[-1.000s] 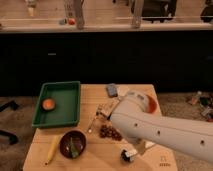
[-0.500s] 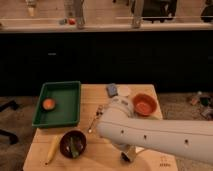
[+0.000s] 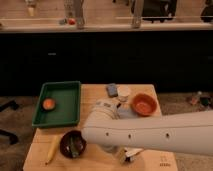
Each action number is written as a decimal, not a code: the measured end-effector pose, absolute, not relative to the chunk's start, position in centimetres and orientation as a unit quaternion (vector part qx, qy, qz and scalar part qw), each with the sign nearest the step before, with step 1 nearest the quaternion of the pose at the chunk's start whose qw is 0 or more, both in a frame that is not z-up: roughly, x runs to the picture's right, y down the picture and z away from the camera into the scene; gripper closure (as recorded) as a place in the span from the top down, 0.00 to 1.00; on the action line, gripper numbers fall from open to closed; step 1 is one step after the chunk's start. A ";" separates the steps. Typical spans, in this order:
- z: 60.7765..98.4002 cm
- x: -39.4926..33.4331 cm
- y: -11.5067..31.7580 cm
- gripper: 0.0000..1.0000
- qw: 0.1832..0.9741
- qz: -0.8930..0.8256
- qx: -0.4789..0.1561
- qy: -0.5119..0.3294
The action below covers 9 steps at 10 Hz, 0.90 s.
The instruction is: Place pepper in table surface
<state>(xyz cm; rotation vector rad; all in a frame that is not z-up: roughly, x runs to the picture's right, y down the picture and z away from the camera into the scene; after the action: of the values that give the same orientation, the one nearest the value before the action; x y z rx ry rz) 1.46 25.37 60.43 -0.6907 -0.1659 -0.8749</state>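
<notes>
**Pepper in the bowl, pincer open and high**

The pepper [image 3: 76, 146] looks to be lying inside the dark bowl [image 3: 63, 144] near the front left corner of the worktop [image 3: 91, 95]. It shows only as a slim green streak and is hard to make out. The pincer [image 3: 127, 155] hangs well above the worktop at the near edge, off to the right of the bowl and tucked under the big white arm [image 3: 150, 135]. Its jaws are spread with nothing between them, so by my reckoning the pick is not yet made.

To do it well, come in over the bowl from above, set the jaws across the pepper's thin width, and dip inside without knocking the rim. The yellow banana-like thing [image 3: 52, 150] sits just left of the bowl, so steer clear of it. Then lift clear and set the pepper down on bare wood, not in the green tray [image 3: 38, 114].
</notes>
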 end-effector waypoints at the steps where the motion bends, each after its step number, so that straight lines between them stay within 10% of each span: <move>1: 60.2 0.1 25.5 0.80 0.841 -0.425 -0.325 -0.083; 9: 56.5 -8.2 27.6 0.80 0.809 -0.491 -0.305 -0.106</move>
<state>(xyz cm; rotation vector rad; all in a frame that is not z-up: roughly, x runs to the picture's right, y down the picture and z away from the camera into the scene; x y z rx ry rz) -8.22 27.59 56.50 -0.6531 -0.2262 -1.0506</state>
